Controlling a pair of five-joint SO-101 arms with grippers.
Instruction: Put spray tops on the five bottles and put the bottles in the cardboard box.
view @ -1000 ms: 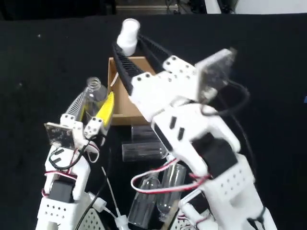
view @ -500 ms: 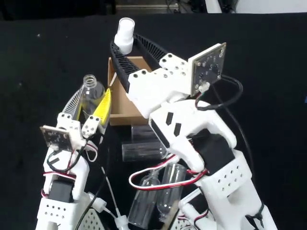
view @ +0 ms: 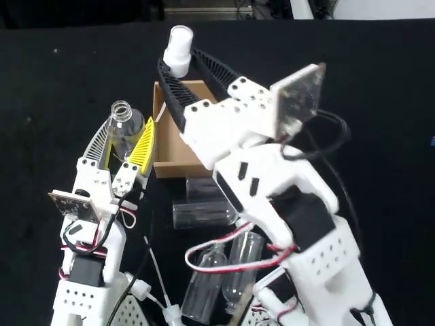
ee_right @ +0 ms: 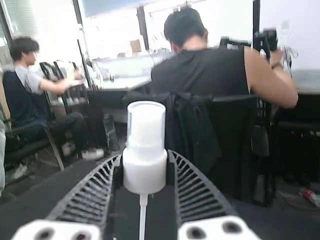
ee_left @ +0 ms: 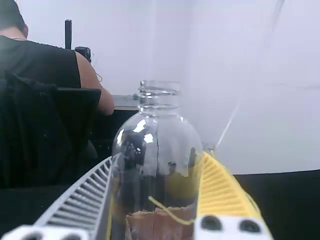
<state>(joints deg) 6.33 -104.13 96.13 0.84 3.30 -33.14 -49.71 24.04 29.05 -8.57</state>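
The left claw (view: 128,132) is closed narrow on a clear plastic bottle (view: 124,128) with an open threaded neck. A grey ribbed finger and a yellow ribbed finger (view: 144,146) press on opposite sides of its body. The bottle stands upright, its shoulder and neck rising past the fingertips. In the left wrist view, the bottle (ee_left: 159,145) sits squarely between the two fingers.

The right claw (view: 179,62) grips a white spray top (view: 179,46) with a clear cap, pinched at its collar between two black ribbed fingers (view: 178,95). The top is upright. In the right wrist view, the spray top (ee_right: 145,150) has a thin white tube (ee_right: 142,220) hanging down from it between the fingers.

A brown cardboard box (view: 175,153) lies on the black table (view: 380,102), under the right claw's fingers and just beside the left claw's yellow finger. The spray top is held out past the box's far edge.

Back toward the arm bases, behind both claws, more clear bottles (view: 204,212) lie on their sides on the table. Two of them (view: 224,282) lie side by side, partly under the right arm. Loose white spray tops (view: 144,292) with thin tubes lie near the left arm's base.
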